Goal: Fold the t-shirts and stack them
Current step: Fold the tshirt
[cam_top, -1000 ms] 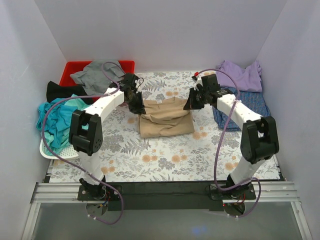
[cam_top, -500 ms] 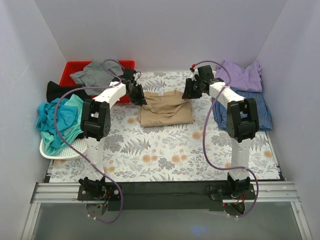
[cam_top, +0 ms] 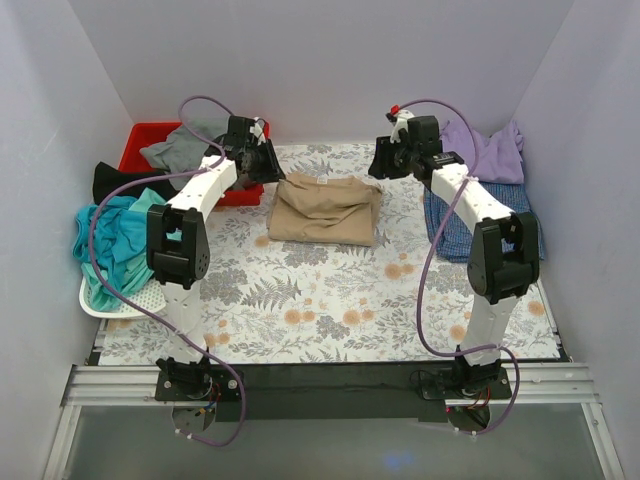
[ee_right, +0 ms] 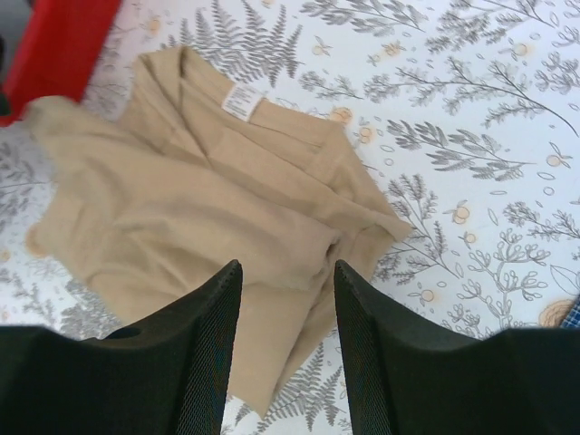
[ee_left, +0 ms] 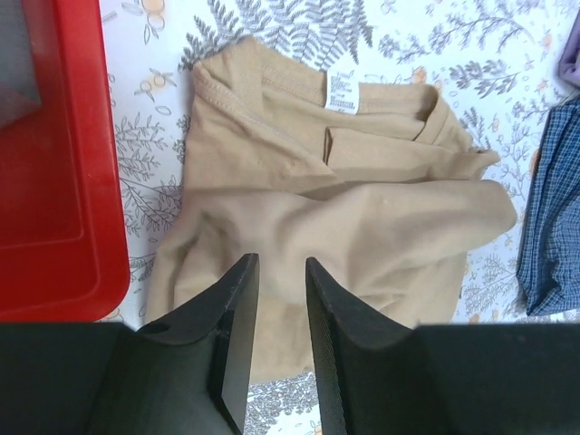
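A tan t-shirt lies loosely folded on the floral table near the back, collar and white label toward the far side. My left gripper hovers off its far-left corner, jaws slightly apart with nothing between them. The left wrist view shows the left gripper above the tan shirt. My right gripper hangs off the far-right corner. In the right wrist view the right gripper is open and empty over the tan shirt. A lavender shirt and a blue-checked shirt lie at the right.
A red bin at the back left holds a grey shirt; a black shirt lies beside it. A teal shirt spills over a white mesh basket. White walls close in three sides.
Both grippers opened, let go of the tan shirt and pulled up and back toward the far wall. The shirt now lies farther back, folded over.
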